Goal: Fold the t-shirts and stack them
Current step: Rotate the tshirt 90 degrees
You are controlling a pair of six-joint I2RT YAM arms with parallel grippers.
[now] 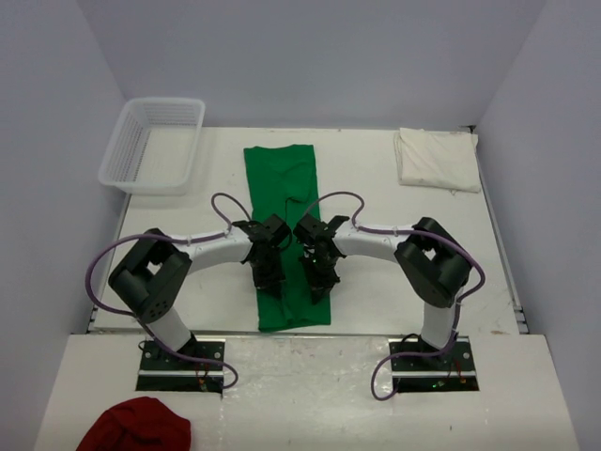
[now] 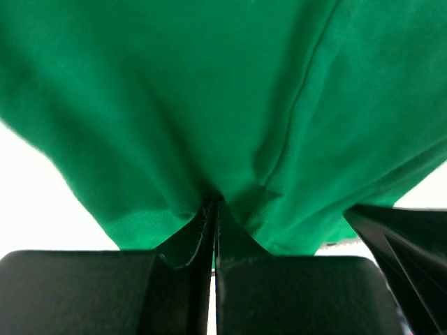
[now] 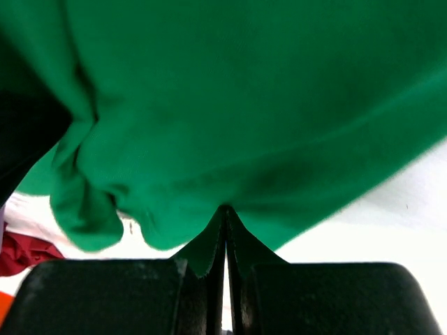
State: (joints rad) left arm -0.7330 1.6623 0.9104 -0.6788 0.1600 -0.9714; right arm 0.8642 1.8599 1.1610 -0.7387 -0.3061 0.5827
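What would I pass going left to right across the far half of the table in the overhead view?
Basket → green shirt → white shirt.

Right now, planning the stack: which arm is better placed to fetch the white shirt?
Right: the white shirt lies far right, on that arm's side. The left gripper and right gripper are shut on the green shirt.

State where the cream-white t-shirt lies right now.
In the top view, the cream-white t-shirt lies folded on the table, far right corner, apart from the green t-shirt.
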